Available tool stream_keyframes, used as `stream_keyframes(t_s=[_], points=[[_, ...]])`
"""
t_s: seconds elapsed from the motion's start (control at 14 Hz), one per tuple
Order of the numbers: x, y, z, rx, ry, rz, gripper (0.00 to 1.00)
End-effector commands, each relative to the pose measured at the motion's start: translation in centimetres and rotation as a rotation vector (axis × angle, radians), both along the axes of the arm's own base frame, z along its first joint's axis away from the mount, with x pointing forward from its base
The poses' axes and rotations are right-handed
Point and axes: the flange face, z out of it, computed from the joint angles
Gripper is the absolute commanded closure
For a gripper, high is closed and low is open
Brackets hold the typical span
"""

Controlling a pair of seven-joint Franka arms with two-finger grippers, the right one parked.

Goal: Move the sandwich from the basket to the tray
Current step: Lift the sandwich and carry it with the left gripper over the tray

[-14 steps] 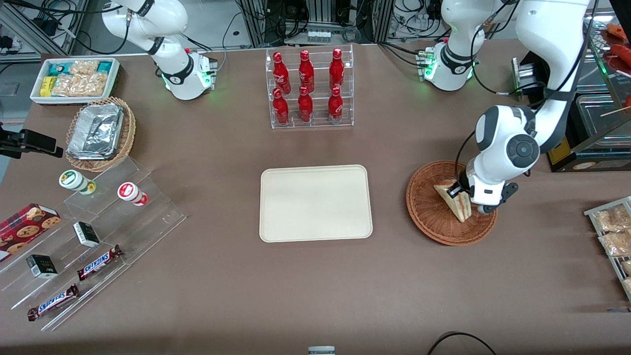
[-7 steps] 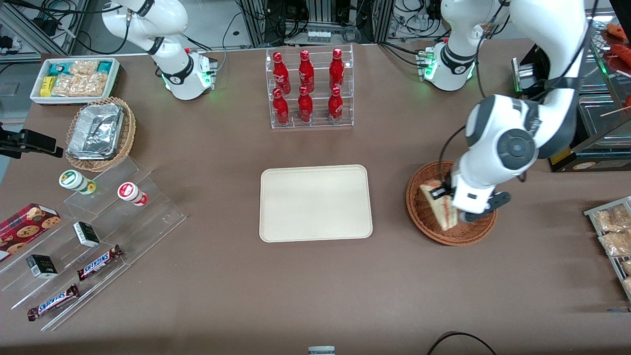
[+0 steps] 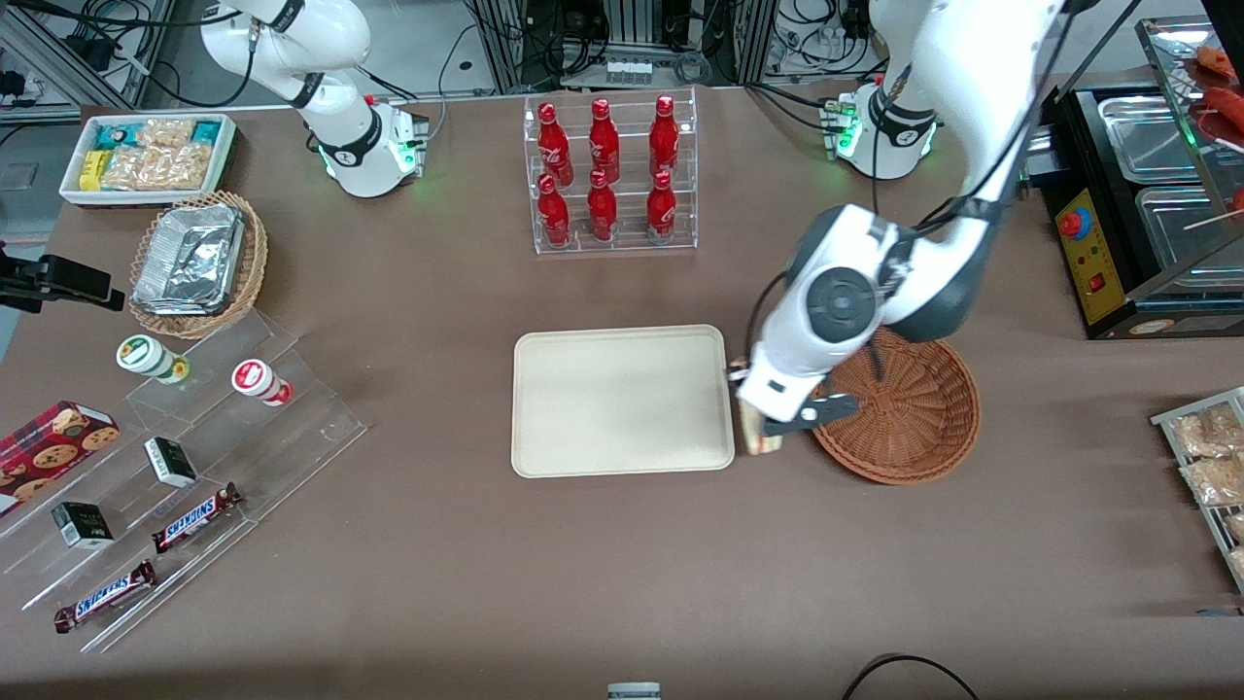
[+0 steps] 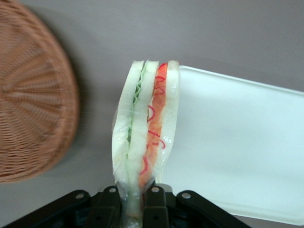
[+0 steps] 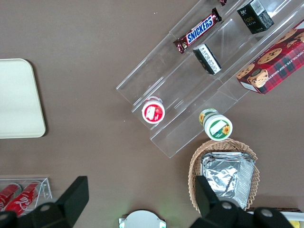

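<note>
My gripper (image 4: 135,202) clamps the sandwich (image 4: 145,128) by its narrow end, jaws closed on the bread. The sandwich hangs above the table, between the basket (image 3: 909,418) and the tray (image 3: 622,401), at the tray's edge.

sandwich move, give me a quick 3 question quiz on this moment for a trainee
1. True or false: the sandwich lies in the basket.
2. What does the gripper hold? A) a red bottle B) the sandwich C) a Snickers bar
3. Over which spot does the gripper hang?

Key
1. False. It is lifted clear of the basket, which holds nothing visible.
2. B. The fingers clamp the wedge at one end, filling edge toward the wrist camera.
3. Over the strip of table between the basket and the tray, at the tray's edge.
</note>
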Motion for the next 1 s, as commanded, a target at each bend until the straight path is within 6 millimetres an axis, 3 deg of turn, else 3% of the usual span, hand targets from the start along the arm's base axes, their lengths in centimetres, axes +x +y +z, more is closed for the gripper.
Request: stream_keyframes(t_s=[0.0, 0.21, 0.5, 0.71, 0.93], points=[[-0.5, -6.4, -1.9, -0.024, -0.033, -0.013, 1.00], [-1.5, -11.8, -4.0, -0.024, -0.048, -0.013, 1.00], [-3.4, -16.7, -6.3, 0.008, -0.075, 0.024, 1.00], [-3.7, -18.8, -8.2, 0.011, -0.058, 0.065, 1.00], [-3.9, -18.9, -8.1, 0.041, -0.007, 0.069, 1.00]])
